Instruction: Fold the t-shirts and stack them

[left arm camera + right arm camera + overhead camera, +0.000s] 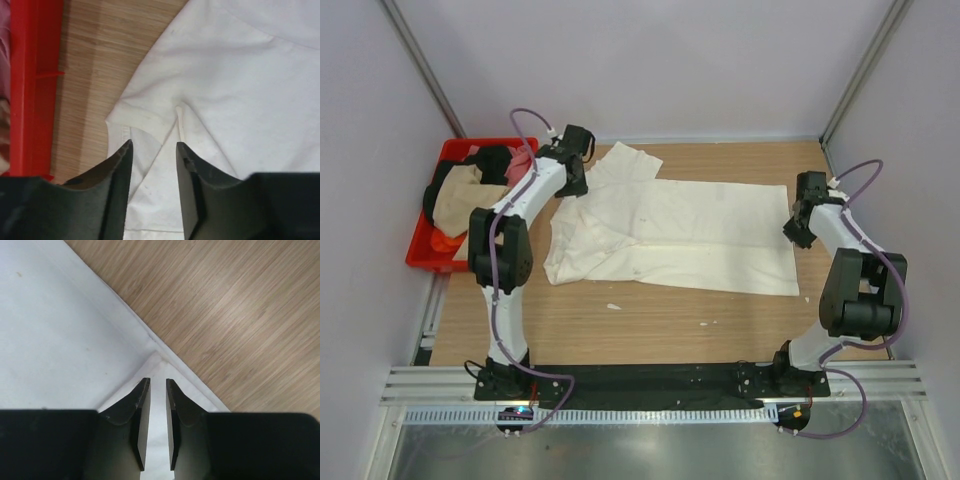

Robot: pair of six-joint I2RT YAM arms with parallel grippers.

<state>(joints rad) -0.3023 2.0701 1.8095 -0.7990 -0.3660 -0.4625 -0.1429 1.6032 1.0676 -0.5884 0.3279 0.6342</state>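
1. Left claw (154,145): its two fingers are spread and hang over the cream shirt (720,235), right where a sleeve (135,120) meets the body. The cloth lies flat under the gap and nothing is caught between them
2. Right claw (158,381): its fingers stand only a slim gap apart, with white cloth showing in that gap. They do not nip the cloth
3. This right claw sits about midway along the right edge of the shirt. The hemmed edge runs slantwise past it, with bare wood beyond
4. The cream shirt lies spread across the middle of the table (650,320), its straight hem toward the right arm. Its left part is rumpled and lapped over itself, and one sleeve points toward the far wall
5. A red crate (420,255) stands at the far left of the table, near the left claw. A strip of wood separates its wall from the sleeve
6. Heaped in the crate are a tan shirt (460,195), a black shirt (492,160), pink cloth (523,160) and orange cloth (445,241)
7. A few white scraps (613,306) lie on the wood just beside the shirt's near edge
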